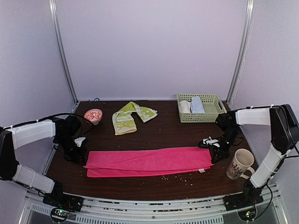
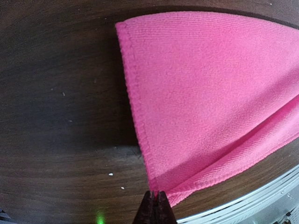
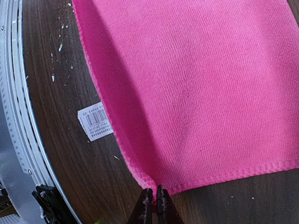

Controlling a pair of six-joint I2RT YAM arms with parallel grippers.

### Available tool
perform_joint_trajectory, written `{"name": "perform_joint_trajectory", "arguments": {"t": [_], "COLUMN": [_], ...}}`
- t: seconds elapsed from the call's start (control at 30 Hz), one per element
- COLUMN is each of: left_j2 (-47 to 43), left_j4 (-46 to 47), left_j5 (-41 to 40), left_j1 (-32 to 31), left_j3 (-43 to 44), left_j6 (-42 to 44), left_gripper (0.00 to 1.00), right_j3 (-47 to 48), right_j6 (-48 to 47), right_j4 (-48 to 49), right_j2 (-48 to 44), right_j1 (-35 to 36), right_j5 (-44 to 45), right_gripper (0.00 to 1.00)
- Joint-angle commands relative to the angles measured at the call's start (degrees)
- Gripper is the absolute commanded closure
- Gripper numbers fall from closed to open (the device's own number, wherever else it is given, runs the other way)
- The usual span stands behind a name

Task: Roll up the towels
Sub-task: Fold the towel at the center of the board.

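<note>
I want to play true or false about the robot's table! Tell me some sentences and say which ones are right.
1. The pink towel lies flat, not rolled up. True.
2. The yellow-green towel is inside the basket. False: it lies crumpled on the table, to the left of the basket.
3. The mug stands near the right arm. True.
4. The left gripper is wide open above a bowl. False: it is shut on a corner of the pink towel.
5. The right gripper pinches a corner of the pink towel. True.
</note>
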Motion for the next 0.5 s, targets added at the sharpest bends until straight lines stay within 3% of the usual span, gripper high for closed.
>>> {"name": "perform_joint_trajectory", "arguments": {"t": [0.0,0.1,0.3,0.47], "left_j2": [0.0,-0.6,-1.5,-2.0], "left_j4": [-1.3,-1.4,-3.4,-5.2], "left_j5": [-1.7,-1.9,1.0,-1.9], "left_j1": [-1.3,-2.5,-2.6,-2.6], "left_j3": [-0.4,-0.7,0.7,7.0], "left_j6": [-1.2,-1.8,-1.3,-1.2], "left_gripper": [1.00,1.00,0.82,0.72], "right_j3": [-0.7,-1.2,-0.1,3.7], "right_j6": [-1.0,-1.6,-2.6,-2.7], "right_j4": [-0.1,-0.3,-3.4,-6.2], "right_j2": [-0.2,-0.4,-1.5,-2.9], "right_j1": [0.4,0.7,1.0,0.7], "right_j5": [2.1,2.7,3.8,3.7], "right_gripper": [0.94,0.88,0.72,0.68]}}
